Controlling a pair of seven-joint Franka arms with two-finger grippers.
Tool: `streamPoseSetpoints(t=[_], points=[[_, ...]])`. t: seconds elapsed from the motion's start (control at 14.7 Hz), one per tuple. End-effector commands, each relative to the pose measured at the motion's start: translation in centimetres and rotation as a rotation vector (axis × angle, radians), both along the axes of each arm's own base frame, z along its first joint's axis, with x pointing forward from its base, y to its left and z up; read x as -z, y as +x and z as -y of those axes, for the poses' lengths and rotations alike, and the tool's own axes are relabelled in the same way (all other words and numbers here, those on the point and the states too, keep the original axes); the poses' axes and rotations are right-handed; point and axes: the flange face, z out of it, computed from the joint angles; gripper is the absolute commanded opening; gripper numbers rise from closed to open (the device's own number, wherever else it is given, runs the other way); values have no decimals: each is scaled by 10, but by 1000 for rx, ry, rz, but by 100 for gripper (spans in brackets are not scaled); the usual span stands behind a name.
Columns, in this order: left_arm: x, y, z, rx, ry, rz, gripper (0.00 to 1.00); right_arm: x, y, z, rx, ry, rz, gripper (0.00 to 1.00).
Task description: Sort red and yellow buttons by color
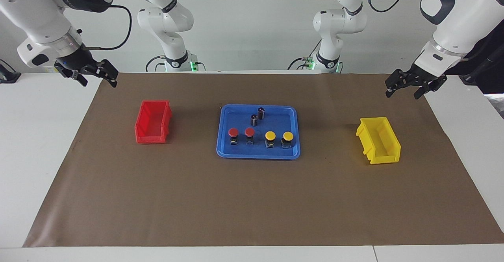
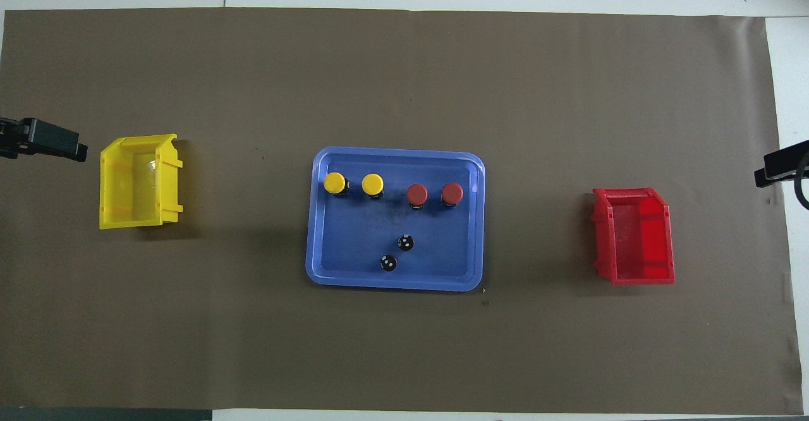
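Note:
Two red buttons (image 1: 233, 133) (image 1: 249, 132) and two yellow buttons (image 1: 270, 135) (image 1: 288, 137) stand in a row in a blue tray (image 1: 258, 156) at mid-table. The reds are toward the right arm's end and the yellows toward the left arm's end. In the overhead view the reds (image 2: 417, 194) and the yellows (image 2: 334, 183) show in the tray (image 2: 314, 269). My right gripper (image 1: 96, 80) hangs open and empty over the mat's edge near the red bin (image 1: 153, 122). My left gripper (image 1: 404, 93) hangs open and empty near the yellow bin (image 1: 380, 140).
Two dark cylinders with silvery tops (image 1: 261, 112) (image 1: 254, 119) stand in the tray, nearer to the robots than the buttons. Both bins are empty. A brown mat (image 1: 252, 203) covers the table.

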Motion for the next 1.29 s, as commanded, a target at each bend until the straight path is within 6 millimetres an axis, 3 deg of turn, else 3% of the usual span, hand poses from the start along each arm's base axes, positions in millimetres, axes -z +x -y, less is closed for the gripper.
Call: streamPoseSetpoints(t=[0.0, 0.75, 0.88, 1.09, 1.15, 1.22], points=[[-1, -8, 8, 24, 8, 1, 100, 0, -4, 0, -9, -2, 14, 100], [-8, -8, 4, 7, 61, 24, 100, -1, -2, 0, -14, -5, 26, 100], [-10, -4, 4, 6, 60, 53, 100, -7, 13, -17, -43, -13, 74, 100], [-11, -1, -1, -4, 60, 66, 100, -11, 18, -27, -48, 15, 77, 100], [-11, -2, -1, -4, 59, 68, 100, -11, 26, -38, -63, 16, 67, 100], [-10, -2, -1, -2, 60, 61, 100, -10, 38, -65, -74, 8, 44, 100]])
